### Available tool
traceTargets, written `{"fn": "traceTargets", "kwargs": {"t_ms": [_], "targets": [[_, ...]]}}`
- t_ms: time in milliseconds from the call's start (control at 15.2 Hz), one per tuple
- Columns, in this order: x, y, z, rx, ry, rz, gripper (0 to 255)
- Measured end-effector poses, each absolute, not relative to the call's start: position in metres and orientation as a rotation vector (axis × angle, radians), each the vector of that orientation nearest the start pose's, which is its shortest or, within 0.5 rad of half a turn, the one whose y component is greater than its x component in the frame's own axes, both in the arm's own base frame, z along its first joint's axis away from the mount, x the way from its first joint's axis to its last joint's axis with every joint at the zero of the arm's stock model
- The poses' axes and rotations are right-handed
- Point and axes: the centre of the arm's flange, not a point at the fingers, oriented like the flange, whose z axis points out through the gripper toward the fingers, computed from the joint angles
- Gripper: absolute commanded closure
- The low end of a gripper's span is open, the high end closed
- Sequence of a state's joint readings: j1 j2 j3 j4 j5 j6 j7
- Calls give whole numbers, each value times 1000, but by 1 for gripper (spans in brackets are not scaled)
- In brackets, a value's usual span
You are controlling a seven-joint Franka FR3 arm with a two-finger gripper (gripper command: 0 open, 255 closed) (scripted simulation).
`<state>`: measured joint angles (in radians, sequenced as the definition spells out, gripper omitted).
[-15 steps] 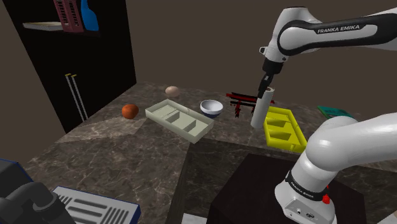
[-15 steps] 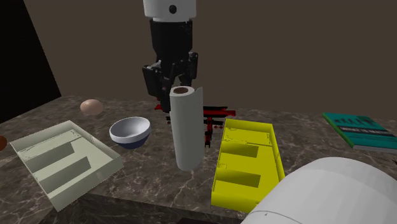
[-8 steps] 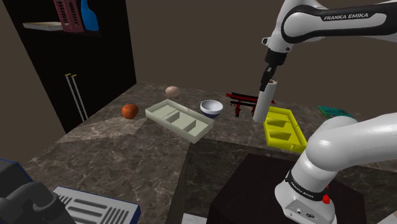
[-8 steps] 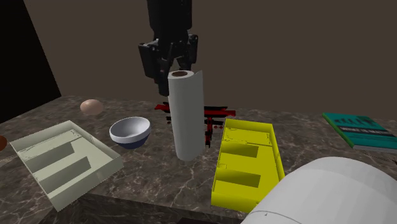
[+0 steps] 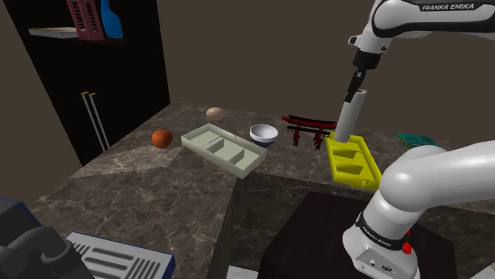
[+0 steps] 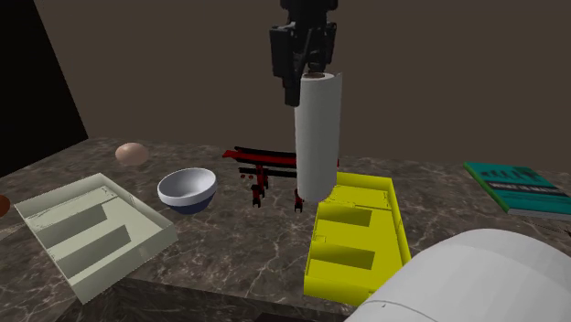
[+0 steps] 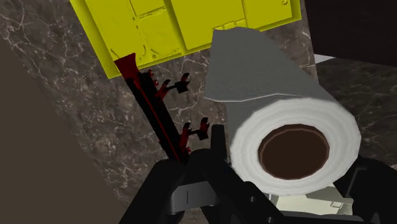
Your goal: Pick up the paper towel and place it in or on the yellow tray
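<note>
Yellow tray [image 6: 339, 284], white paper towel roll [image 6: 317, 137] clamped in end effector [image 6: 308, 71], hanging over tray's far corner

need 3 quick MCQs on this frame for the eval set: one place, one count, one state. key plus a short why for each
1. In the second exterior view, where is the bowl?
A. between the pale tray and the red rack
B. inside the pale tray
C. on the red rack

2. How many divided trays are on the table?
A. one
B. two
C. three

3. What state is the paper towel roll in?
A. lying on the table
B. standing on the table, jaws open above it
C. hanging in the air, clasped at its top end by the jaws

Key:
1 A: the bowl sits on the table between those two.
2 B: the yellow tray and the pale tray.
3 C: its lower end hangs clear above the yellow tray's far rim.
</note>
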<state>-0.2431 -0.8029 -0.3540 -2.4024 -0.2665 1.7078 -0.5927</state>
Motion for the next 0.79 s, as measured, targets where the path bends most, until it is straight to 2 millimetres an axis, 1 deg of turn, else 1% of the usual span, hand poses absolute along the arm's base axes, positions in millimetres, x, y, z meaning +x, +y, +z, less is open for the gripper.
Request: {"fn": "traceTargets", "kwargs": {"t_ms": [132, 264, 396, 528, 726, 792], "targets": [[235, -252, 575, -3187, -183, -96, 255], [221, -276, 583, -3187, -182, -96, 255], [212, -297, 590, -3187, -183, -96, 255], [198, -318, 600, -3187, -182, -96, 255], [183, -347, 612, -3187, -183, -96, 255], [181, -353, 611, -3187, -183, -96, 255]]}}
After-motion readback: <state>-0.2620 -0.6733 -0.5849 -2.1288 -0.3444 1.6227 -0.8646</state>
